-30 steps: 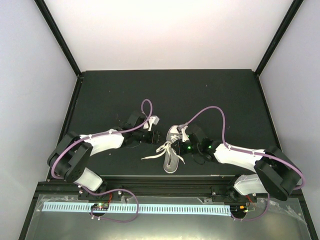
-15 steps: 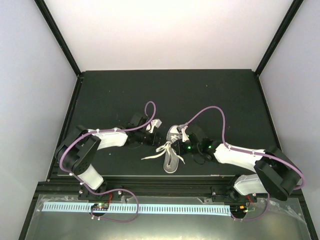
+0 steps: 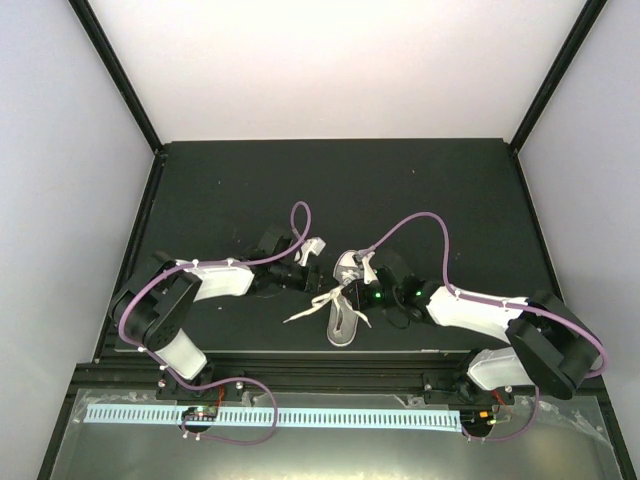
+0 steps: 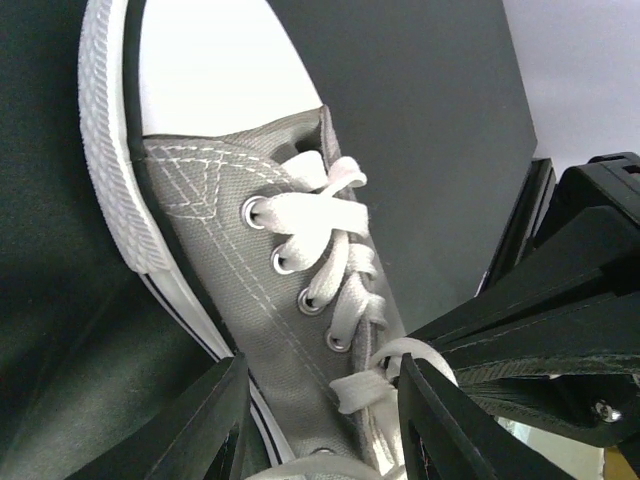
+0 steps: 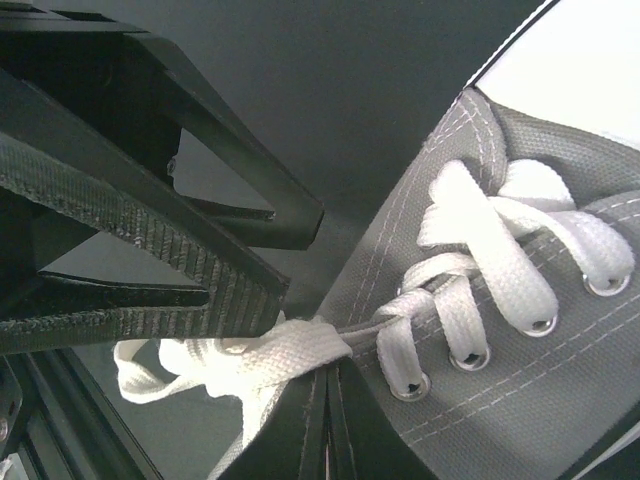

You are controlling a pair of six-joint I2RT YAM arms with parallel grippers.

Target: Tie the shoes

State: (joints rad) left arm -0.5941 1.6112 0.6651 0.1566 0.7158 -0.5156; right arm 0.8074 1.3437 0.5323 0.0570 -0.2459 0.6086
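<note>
The grey sneaker [image 3: 341,322] lies at the table's near middle, its white toe cap [image 4: 205,70] pointing away. Its white laces [image 3: 305,312] trail left of it. My left gripper [image 3: 318,275] is open; in the left wrist view [image 4: 325,420] its fingers [image 4: 205,425] straddle the shoe's side and a loose lace loop [image 4: 365,390] by the top eyelets. My right gripper [image 3: 360,290] is at the shoe's right; in the right wrist view [image 5: 325,400] it is shut on a white lace [image 5: 270,350] beside the eyelets. The two grippers' fingers nearly meet over the shoe.
The dark table [image 3: 300,190] stretches behind the shoe to white walls. A black rail [image 3: 330,360] runs along the near edge just below the heel. Purple cables [image 3: 425,225] arch over both arms.
My left gripper has moved right and closed in on the shoe. The right gripper has held its place on the lace; the shoe has barely shifted.
</note>
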